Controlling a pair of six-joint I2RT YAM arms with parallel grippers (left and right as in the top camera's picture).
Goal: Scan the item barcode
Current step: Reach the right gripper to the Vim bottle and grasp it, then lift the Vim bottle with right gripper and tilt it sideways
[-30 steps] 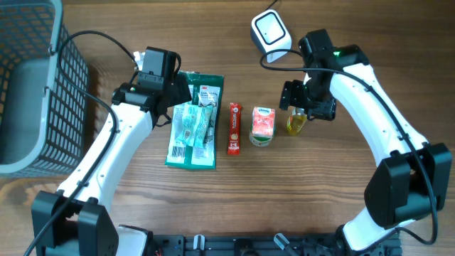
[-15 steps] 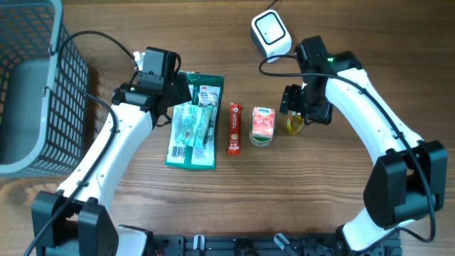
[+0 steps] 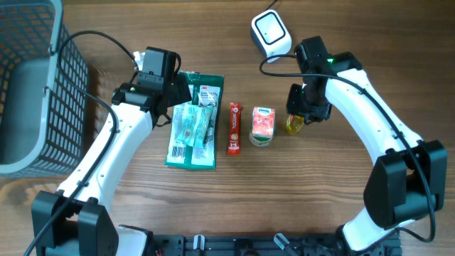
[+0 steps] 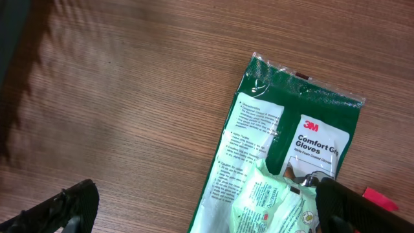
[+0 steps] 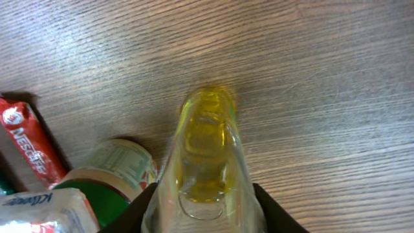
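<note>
A small clear bottle of yellow liquid (image 3: 294, 125) stands on the wooden table, right of a tissue pack on a jar. My right gripper (image 3: 303, 108) is over it. In the right wrist view the bottle (image 5: 204, 149) fills the gap and both black fingers (image 5: 129, 220) press its sides. The white barcode scanner (image 3: 270, 31) sits at the far edge, just behind that arm. My left gripper (image 3: 186, 96) hovers open over a green gloves packet (image 3: 193, 121). In its wrist view the packet (image 4: 284, 149) lies under the wide-apart fingers (image 4: 65, 207), untouched.
A red Nescafe stick (image 3: 234, 128) lies between the packet and the tissue pack. A dark wire basket (image 3: 28, 85) stands at the left edge. The scanner's cable runs toward the far edge.
The right gripper's jaws have closed in onto the yellow bottle. The arm shifted slightly down over it. The left arm has not moved.
</note>
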